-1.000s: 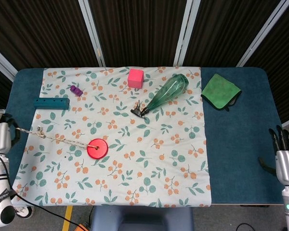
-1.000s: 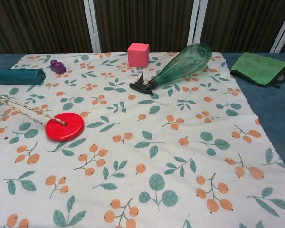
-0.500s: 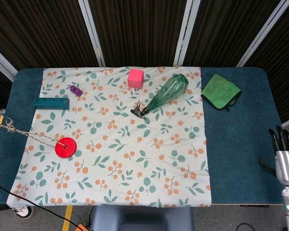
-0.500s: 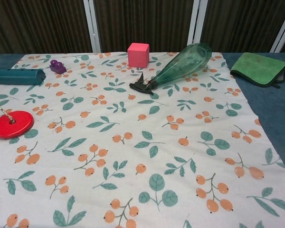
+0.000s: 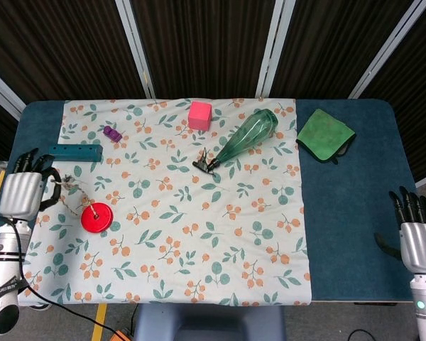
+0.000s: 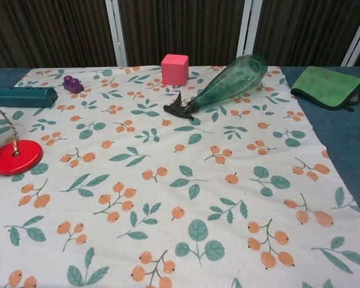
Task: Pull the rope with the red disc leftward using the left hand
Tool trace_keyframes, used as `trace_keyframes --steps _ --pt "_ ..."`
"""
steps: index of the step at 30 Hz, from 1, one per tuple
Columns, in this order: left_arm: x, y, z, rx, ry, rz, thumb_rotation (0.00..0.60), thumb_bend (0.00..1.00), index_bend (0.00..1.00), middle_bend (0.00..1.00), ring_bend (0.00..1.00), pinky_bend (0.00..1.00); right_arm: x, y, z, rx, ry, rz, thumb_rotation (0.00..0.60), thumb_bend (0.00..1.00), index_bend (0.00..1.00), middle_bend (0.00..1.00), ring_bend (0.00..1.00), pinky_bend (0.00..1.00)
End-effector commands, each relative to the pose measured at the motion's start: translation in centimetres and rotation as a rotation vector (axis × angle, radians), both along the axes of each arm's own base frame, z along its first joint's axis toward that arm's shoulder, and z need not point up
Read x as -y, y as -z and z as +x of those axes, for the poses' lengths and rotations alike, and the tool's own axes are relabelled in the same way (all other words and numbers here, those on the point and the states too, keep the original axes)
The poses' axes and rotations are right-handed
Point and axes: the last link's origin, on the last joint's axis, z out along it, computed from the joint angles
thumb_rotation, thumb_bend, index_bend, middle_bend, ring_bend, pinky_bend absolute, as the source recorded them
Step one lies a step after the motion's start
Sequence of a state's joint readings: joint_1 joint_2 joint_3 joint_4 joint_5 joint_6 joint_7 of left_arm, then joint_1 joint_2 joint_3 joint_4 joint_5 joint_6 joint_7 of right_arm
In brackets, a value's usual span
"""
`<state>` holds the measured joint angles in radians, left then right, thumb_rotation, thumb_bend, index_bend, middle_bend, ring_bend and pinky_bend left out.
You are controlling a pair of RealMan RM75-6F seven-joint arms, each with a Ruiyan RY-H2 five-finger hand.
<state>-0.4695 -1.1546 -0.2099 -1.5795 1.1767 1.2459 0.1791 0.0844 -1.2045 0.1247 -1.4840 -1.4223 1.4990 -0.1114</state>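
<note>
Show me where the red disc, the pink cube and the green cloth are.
red disc [image 5: 96, 217]: head view, flat top face.
pink cube [image 5: 199, 114]: head view, top face.
green cloth [image 5: 324, 133]: head view, middle.

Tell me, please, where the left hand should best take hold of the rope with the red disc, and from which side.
Probably the loose rope left of the red disc, not the flat disc. The left hand sits beside it, so approach from the left, from above, fingers pinching across the strand.
</note>
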Motion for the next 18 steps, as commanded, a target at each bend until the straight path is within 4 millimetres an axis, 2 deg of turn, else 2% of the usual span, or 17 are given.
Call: trace_keyframes --steps 1,4,11,14,18 --pt "0.4 1.3 -0.2 0.013 -0.07 -0.159 0.6 0.36 0.0 0.0 0.0 0.02 -0.1 -0.1 -0.1 0.002 -0.002 -0.006 0.6 0.37 0.0 0.0 0.0 0.0" --pt "1.0 0.6 -0.7 0.015 -0.085 -0.169 0.6 0.33 0.0 0.0 0.0 0.02 0.0 -0.5 -0.2 0.006 -0.001 -0.018 0.6 0.37 0.0 0.0 0.0 0.0" --pt "4.3 -0.9 -2.1 0.039 -0.039 -0.12 0.6 0.34 0.0 0.0 0.0 0.0 -0.4 -0.7 -0.3 0.009 -0.005 -0.012 0.6 0.37 0.0 0.0 0.0 0.0" --pt "6.3 -0.2 -3.1 -0.054 0.033 -0.079 0.6 0.38 0.0 0.0 0.0 0.0 -0.6 -0.6 -0.2 0.014 -0.012 -0.009 0.6 0.37 0.0 0.0 0.0 0.0" --pt "7.5 1.0 -3.9 -0.125 0.054 -0.07 0.6 0.38 0.0 0.0 0.0 0.0 -0.4 -0.3 0.2 0.013 -0.025 0.003 0.6 0.37 0.0 0.0 0.0 0.0"
